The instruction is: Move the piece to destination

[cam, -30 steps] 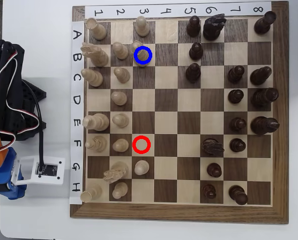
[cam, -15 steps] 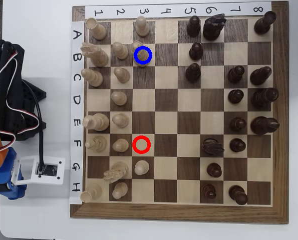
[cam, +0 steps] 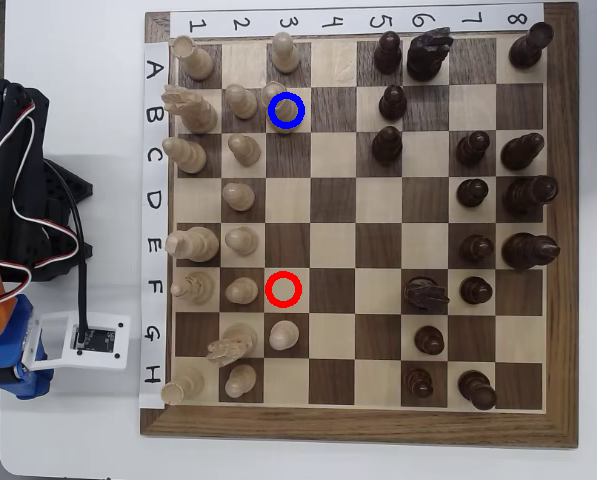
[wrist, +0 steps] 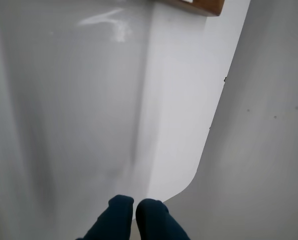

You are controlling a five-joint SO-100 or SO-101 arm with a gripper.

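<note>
The white table (cam: 78,430) is the biggest thing, and the wooden chessboard (cam: 363,425) lies on it, with numbers along the top and letters down the left side in the overhead view. The robot arm (cam: 18,200) sits folded up at the left of the board, off to the side and not over any square, so I think it is resting and out of the way. In the wrist view the gripper (wrist: 135,202) hangs over bare table with only a corner of the board showing far off at the top. Its two dark blue fingertips (wrist: 120,207) are pressed together and there is nothing between them. The dark pieces stand on the right of the board and the pale ones on the left. A red ring (cam: 284,275) is drawn on a light square in row F, and that square has nothing on it. The blue ring (cam: 300,112), the destination, is on a light square in row B, column 3. A tall cream piece (cam: 276,93) looks to be standing right in that blue ring, its round head leaning up and left. So the move looks done.
</note>
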